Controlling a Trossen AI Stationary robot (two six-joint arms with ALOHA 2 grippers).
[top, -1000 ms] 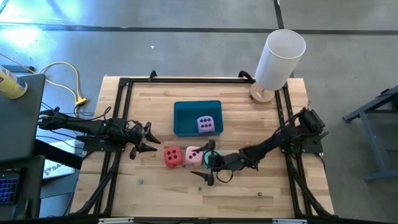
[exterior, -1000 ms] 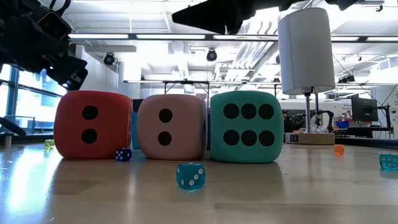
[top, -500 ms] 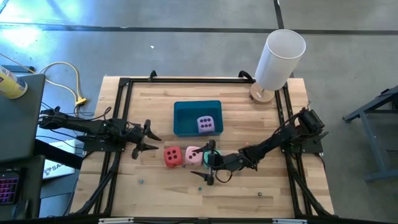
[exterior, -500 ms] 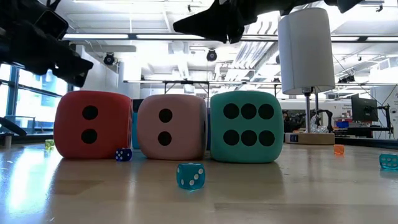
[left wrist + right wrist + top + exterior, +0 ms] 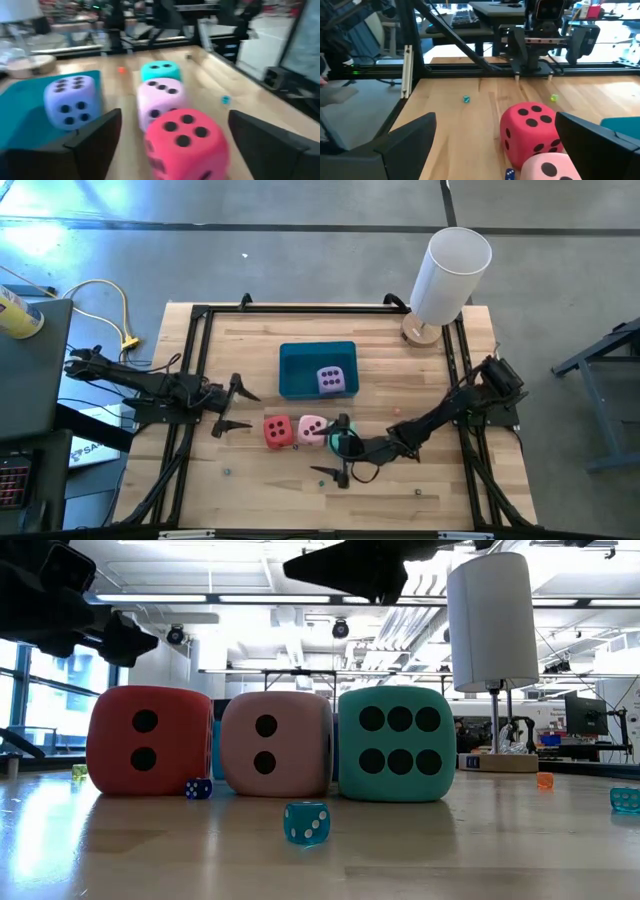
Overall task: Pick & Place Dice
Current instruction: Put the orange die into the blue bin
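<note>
Purple die [image 5: 332, 379] inside blue tray [image 5: 296, 366]; left end effector [image 5: 238, 409] and right end effector [image 5: 339, 450] wide open, empty.

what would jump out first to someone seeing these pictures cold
Three soft dice sit in a row near the middle of the wooden table: the red die, pink die and teal die, with the open right gripper above the teal one. Behind them the purple die lies in the blue tray. The open left gripper faces the red die.
</note>
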